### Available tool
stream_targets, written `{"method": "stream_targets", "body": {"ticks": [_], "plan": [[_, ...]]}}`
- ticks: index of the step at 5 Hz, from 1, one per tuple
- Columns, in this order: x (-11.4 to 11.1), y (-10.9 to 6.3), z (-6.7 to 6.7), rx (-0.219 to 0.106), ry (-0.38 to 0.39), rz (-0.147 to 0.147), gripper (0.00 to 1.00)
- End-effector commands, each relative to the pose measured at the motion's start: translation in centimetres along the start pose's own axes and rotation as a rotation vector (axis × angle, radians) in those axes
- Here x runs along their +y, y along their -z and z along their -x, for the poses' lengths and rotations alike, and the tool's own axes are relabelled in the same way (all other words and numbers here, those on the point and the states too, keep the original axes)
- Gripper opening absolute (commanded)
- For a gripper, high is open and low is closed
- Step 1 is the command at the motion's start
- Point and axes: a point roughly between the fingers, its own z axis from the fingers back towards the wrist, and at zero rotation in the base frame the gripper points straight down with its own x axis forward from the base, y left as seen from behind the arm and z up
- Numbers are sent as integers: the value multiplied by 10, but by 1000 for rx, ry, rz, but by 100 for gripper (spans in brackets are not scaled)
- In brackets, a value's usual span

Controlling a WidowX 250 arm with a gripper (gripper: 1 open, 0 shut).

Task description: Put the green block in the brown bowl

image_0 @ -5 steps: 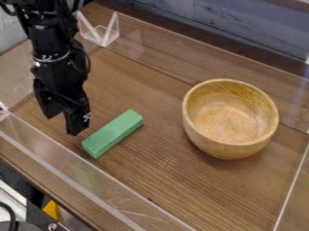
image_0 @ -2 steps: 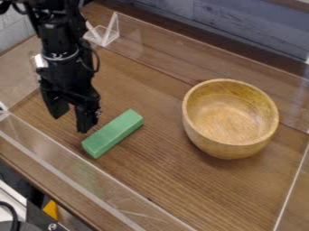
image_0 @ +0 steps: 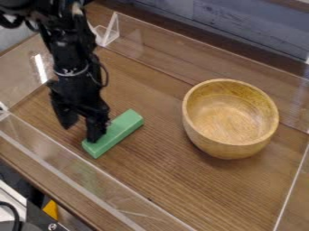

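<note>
— Block (image_0: 112, 133) lies flat on the table (image_0: 169, 171), left of the bowl (image_0: 230, 117). Why there?
— Not lifted yet. The gripper (image_0: 82, 129) stands over its near end, jaws open, likely to straddle it.

Bare table (image_0: 157, 158) between green block (image_0: 112, 133) and brown bowl (image_0: 230, 117); nothing intervening.

A wooden table (image_0: 169, 171) carries the green block (image_0: 115, 132) and brown bowl (image_0: 230, 117).
</note>
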Motion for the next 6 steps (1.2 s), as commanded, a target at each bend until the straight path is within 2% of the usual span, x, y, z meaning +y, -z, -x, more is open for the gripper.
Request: {"method": "stream_targets", "body": {"ticks": [1, 2, 4, 6], "plan": [[-15, -6, 1, -13, 1, -2, 100], [-26, -9, 4, -13, -16, 0, 100], [-33, -4, 5, -5, -20, 5, 100], [-48, -5, 2, 14, 105, 11, 100]]}}
